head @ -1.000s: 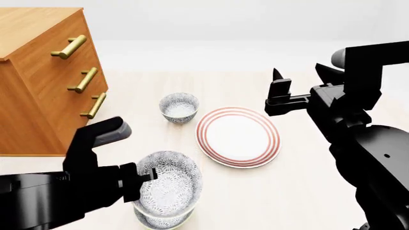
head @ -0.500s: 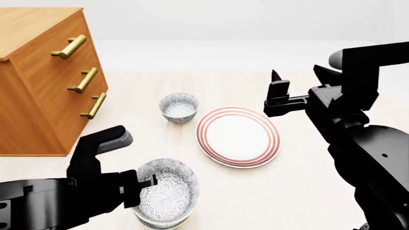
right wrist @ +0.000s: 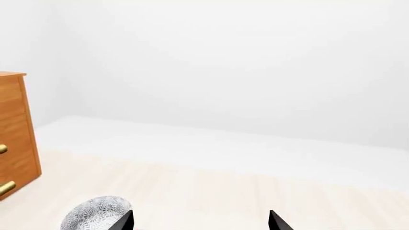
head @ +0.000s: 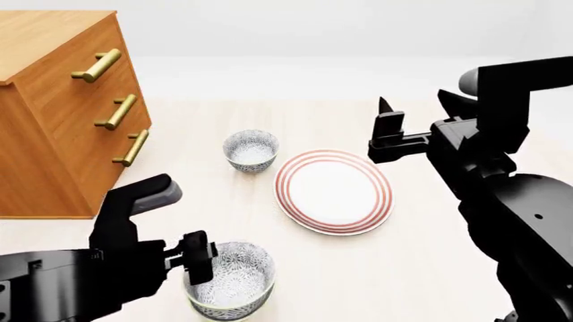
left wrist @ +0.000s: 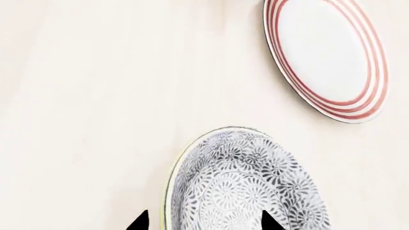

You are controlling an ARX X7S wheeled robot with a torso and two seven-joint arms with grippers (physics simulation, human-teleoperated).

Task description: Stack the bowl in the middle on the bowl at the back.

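The middle bowl [head: 229, 279] sits nested in another bowl, well in front of the plate [head: 333, 191]; the left gripper [head: 198, 258] stands released, one finger inside its rim; the back bowl [head: 251, 149] lies just left of the plate; the right gripper [head: 421, 111] hangs spread above the plate's right.

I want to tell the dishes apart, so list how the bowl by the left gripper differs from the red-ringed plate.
The near bowl is deep with high walls; the plate is flat and shallow. The bowl carries a dense grey-black floral pattern inside and out; the plate is plain white with red rings round its rim. The bowl sits right at the left gripper, whose fingers straddle its rim; the plate lies alone, apart from both grippers. Both are round and upright, but the plate rests on the table and the bowl in another bowl.
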